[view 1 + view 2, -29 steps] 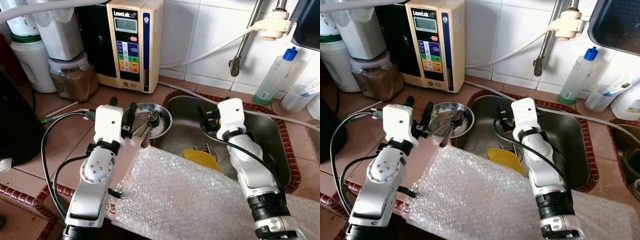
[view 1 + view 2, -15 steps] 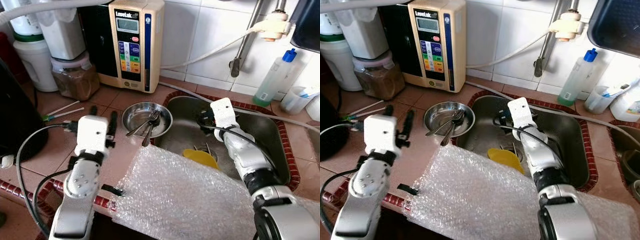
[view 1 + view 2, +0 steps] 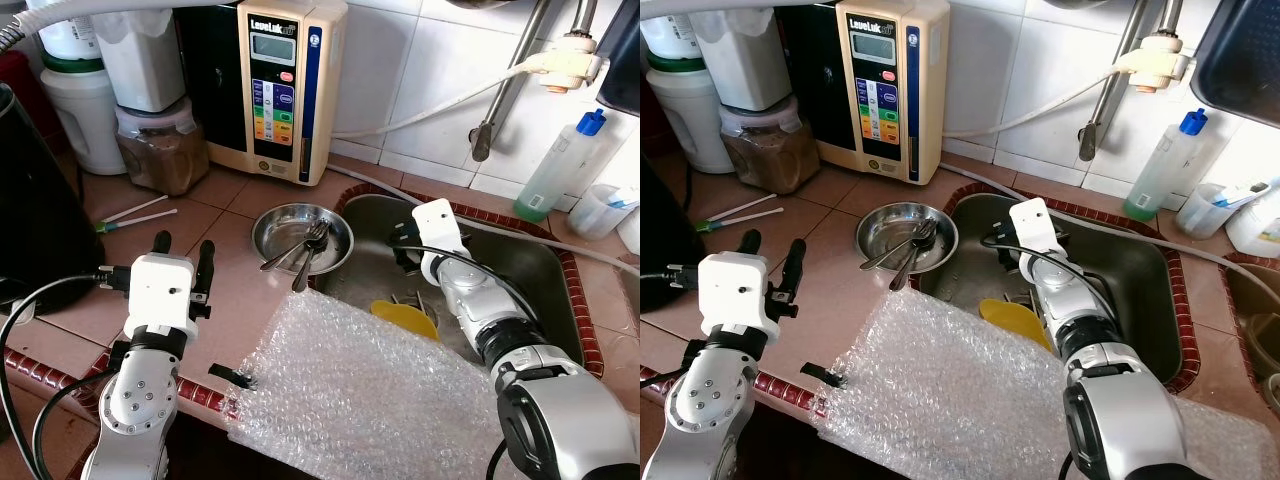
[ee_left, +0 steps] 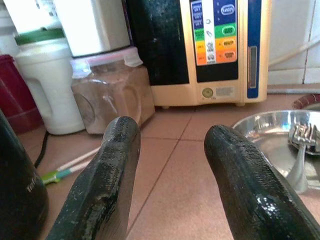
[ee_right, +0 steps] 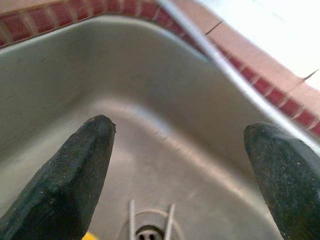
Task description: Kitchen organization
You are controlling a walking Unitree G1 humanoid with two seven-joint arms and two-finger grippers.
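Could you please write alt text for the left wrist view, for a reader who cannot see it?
The left gripper is open, with nothing between its two black fingers above a tiled counter. Beyond them stand a beige water machine and a jar of brown powder, with a metal bowl holding a fork to one side.

bowl [image 3: 300, 232]: shiny metal | sink [image 3: 545, 275]: dull steel | counter [image 3: 235, 290]: matt tile (terracotta-looking)

A round steel dish [image 3: 302, 233] sits upright on the tiled counter, touching the left rim of the sink [image 3: 560, 290]. Several pieces of steel cutlery [image 3: 303, 252], a fork among them, lie in it, handles sticking out over its near edge. A yellow plate [image 3: 405, 318] lies in the sink bottom near the drain.
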